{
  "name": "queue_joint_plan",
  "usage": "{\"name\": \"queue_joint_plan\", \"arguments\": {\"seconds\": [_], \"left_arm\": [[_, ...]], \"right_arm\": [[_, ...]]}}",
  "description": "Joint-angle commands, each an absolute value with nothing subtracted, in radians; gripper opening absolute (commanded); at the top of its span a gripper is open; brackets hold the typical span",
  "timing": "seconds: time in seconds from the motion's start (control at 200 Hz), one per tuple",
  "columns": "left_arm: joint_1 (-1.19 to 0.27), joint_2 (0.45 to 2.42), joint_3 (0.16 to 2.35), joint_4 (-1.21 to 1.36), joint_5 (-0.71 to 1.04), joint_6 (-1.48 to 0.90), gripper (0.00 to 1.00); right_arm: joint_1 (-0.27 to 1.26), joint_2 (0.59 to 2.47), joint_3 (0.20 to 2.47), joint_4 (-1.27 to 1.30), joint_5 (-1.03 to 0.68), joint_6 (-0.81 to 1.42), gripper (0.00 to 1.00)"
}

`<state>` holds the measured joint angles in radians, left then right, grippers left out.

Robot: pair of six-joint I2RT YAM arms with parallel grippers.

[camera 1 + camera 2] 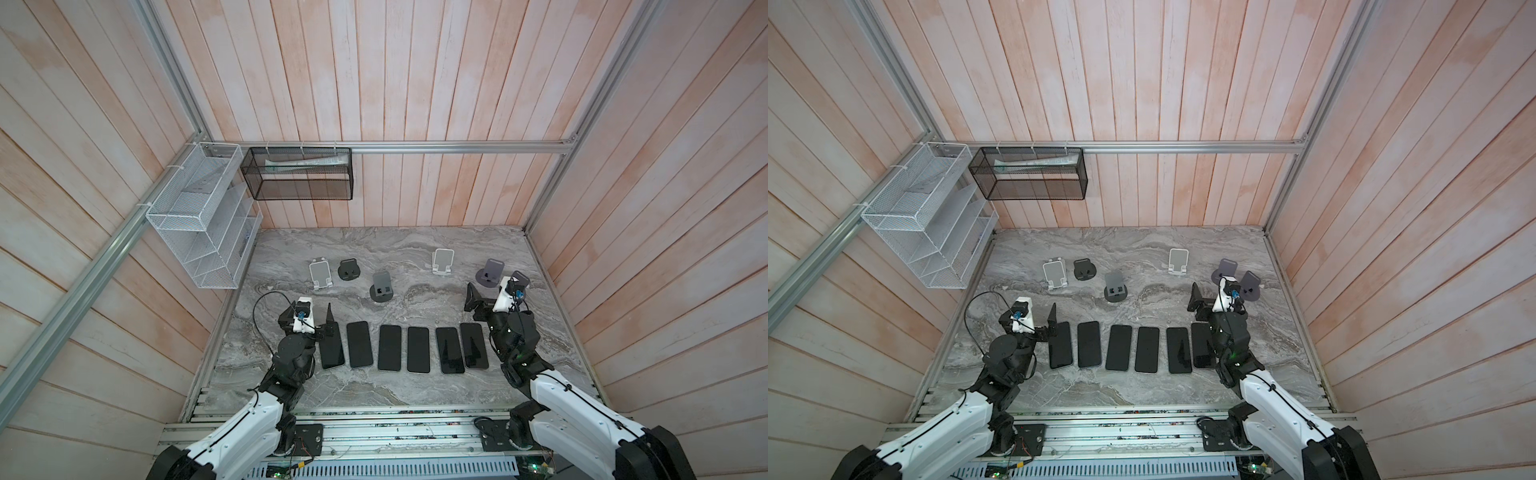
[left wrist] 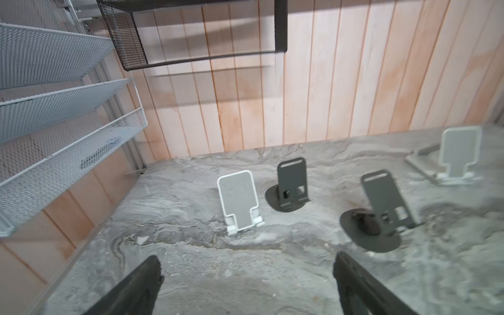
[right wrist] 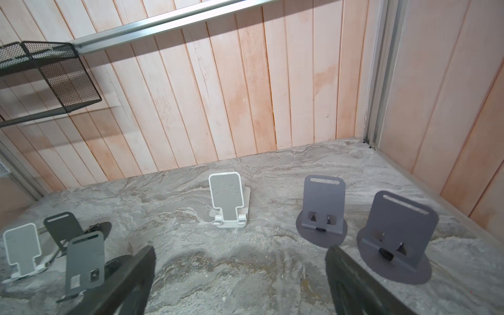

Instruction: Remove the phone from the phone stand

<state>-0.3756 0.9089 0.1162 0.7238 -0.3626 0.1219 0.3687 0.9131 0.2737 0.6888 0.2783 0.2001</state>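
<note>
Several black phones lie flat, screens up, in a row across the front of the table, from the leftmost phone (image 1: pixel 331 347) to the rightmost phone (image 1: pixel 473 345). Behind them stand several phone stands, none holding a phone: a white stand (image 1: pixel 320 272), a dark stand (image 1: pixel 348 269), a grey stand (image 1: pixel 382 286), another white stand (image 1: pixel 442 261) and two purple stands (image 3: pixel 324 201) (image 3: pixel 401 226). My left gripper (image 2: pixel 245 270) hangs open over bare table by the leftmost phone's far end. My right gripper (image 3: pixel 240 261) is open above the table, just in front of the purple stands.
The marble table (image 1: pixel 415 399) is walled by wooden panels on three sides. A white mesh rack (image 1: pixel 199 220) hangs on the left wall and a black mesh basket (image 1: pixel 297 174) on the back rail. An aluminium frame (image 1: pixel 395 432) runs along the front edge.
</note>
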Motion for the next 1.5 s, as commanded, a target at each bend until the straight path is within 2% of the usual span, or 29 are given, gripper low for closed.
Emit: {"name": "queue_joint_plan", "arguments": {"seconds": [0.0,0.155,0.29,0.425,0.505,0.585,0.66,0.72,0.785,0.875,1.025,1.15,1.245,1.27,1.33,1.42,1.495], "left_arm": [[-0.287,1.061,0.143,0.989,-0.323,0.175,1.00],[-0.147,1.299,0.049,1.337,-0.231,0.035,1.00],[-0.037,1.330,0.082,1.287,-0.041,0.015,1.00],[0.003,1.638,0.078,1.645,-0.013,0.000,1.00],[0.005,1.508,0.111,1.390,-0.031,-0.022,1.00],[0.007,1.565,0.194,1.341,-0.057,-0.027,1.00],[0.008,1.534,0.308,1.051,-0.027,-0.021,1.00],[0.016,1.562,0.282,1.158,-0.021,-0.023,1.00],[0.015,1.538,0.296,1.085,-0.016,-0.021,1.00],[0.016,1.548,0.288,1.119,-0.018,-0.021,1.00],[0.015,1.542,0.292,1.101,-0.019,-0.022,1.00],[0.015,1.541,0.291,1.099,-0.019,-0.022,1.00],[0.016,1.541,0.294,1.097,-0.020,-0.021,1.00],[0.015,1.541,0.292,1.099,-0.018,-0.021,1.00],[0.015,1.541,0.293,1.098,-0.018,-0.022,1.00],[0.015,1.541,0.292,1.100,-0.017,-0.022,1.00],[0.015,1.541,0.291,1.102,-0.018,-0.022,1.00]], "right_arm": [[0.329,0.912,0.254,0.801,0.183,0.054,0.98],[0.291,0.857,0.157,0.872,0.184,-0.067,0.98],[0.248,0.844,0.119,0.903,0.190,-0.081,0.98],[0.209,0.888,0.124,0.930,0.168,-0.066,0.98],[0.189,0.925,0.125,0.958,0.176,-0.063,0.98],[0.167,0.954,0.115,0.992,0.194,-0.045,0.98],[0.162,0.943,0.108,0.988,0.213,-0.008,0.98],[0.160,0.925,0.094,0.985,0.217,-0.019,0.98],[0.155,0.936,0.077,1.004,0.239,-0.057,0.98],[0.127,1.004,0.065,1.058,0.244,-0.071,0.98],[0.107,1.215,0.028,1.370,0.263,-0.066,0.98],[0.089,1.359,0.062,1.401,0.247,-0.045,0.98],[0.053,1.617,0.157,1.550,0.296,-0.017,0.98],[0.069,1.605,0.180,1.477,0.341,-0.012,0.98],[0.022,1.494,0.233,1.176,0.284,0.071,0.98],[0.006,1.578,0.189,1.405,0.275,0.058,0.98],[0.008,1.535,0.222,1.272,0.266,0.060,0.98]]}}
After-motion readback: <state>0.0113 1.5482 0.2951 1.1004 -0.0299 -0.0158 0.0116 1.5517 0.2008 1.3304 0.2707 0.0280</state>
